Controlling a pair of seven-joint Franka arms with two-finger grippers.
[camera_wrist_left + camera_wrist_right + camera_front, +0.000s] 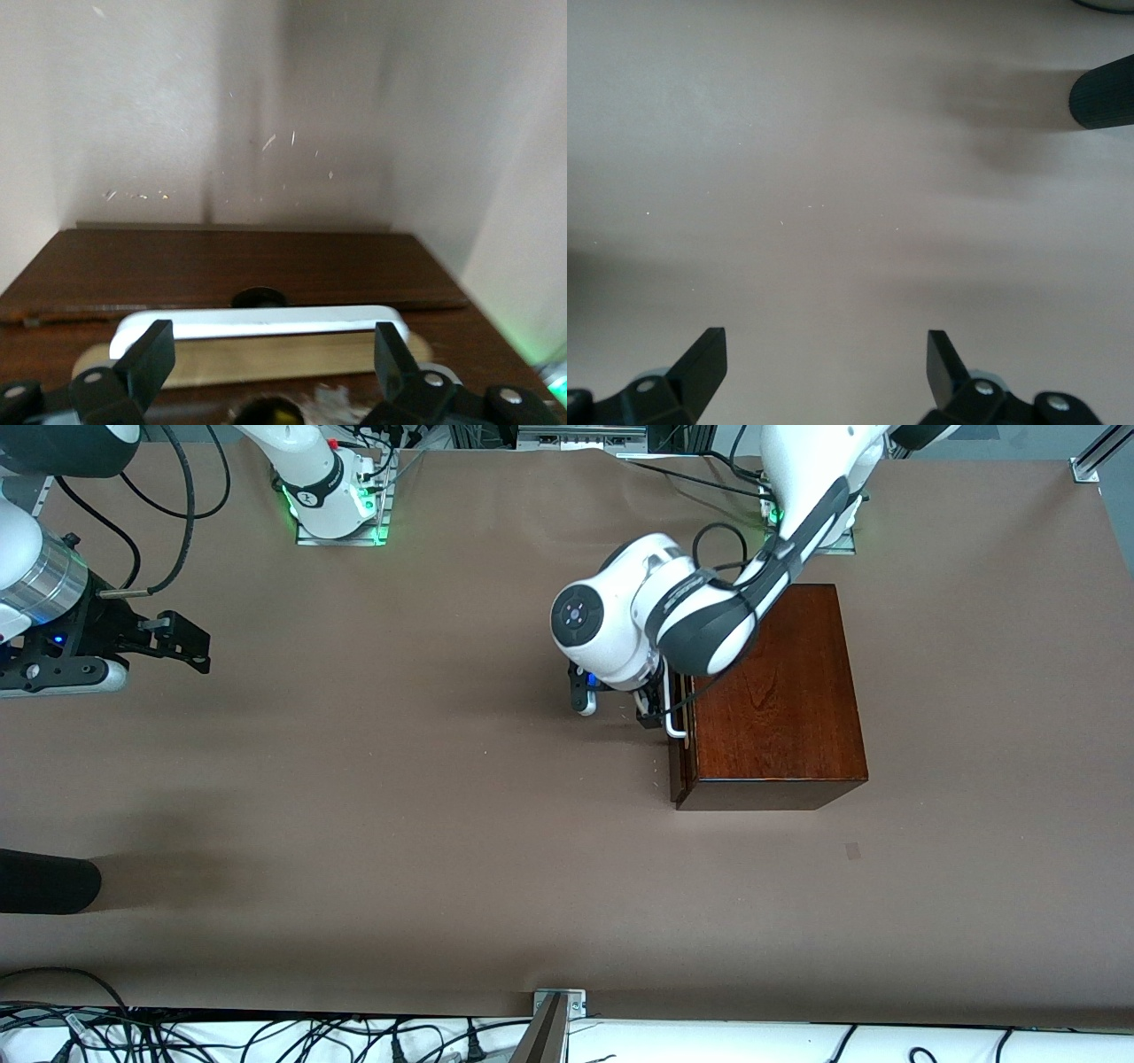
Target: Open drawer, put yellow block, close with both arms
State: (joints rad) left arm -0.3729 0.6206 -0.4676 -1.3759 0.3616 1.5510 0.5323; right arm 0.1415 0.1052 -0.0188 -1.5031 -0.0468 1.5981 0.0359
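Observation:
The dark reddish-brown wooden box (775, 700) stands toward the left arm's end of the table. The drawer's dark front (680, 753) with its white bar handle (675, 722) faces the right arm's end. In the left wrist view a pale wood strip (266, 361) shows under the handle (266, 320), and the drawer looks shut. My left gripper (654, 713) is open at the handle (275, 350), one finger (152, 354) near each end of the bar. A blurred dark and yellow patch (282, 413) shows there; I cannot tell what it is. The yellow block is otherwise out of view. My right gripper (190, 646) is open (824, 354) and waits over bare table.
A black cylinder (44, 881) reaches in over the table's edge at the right arm's end; it also shows in the right wrist view (1106, 93). Brown paper covers the table (399, 797). Cables lie along the edge nearest the front camera (266, 1036).

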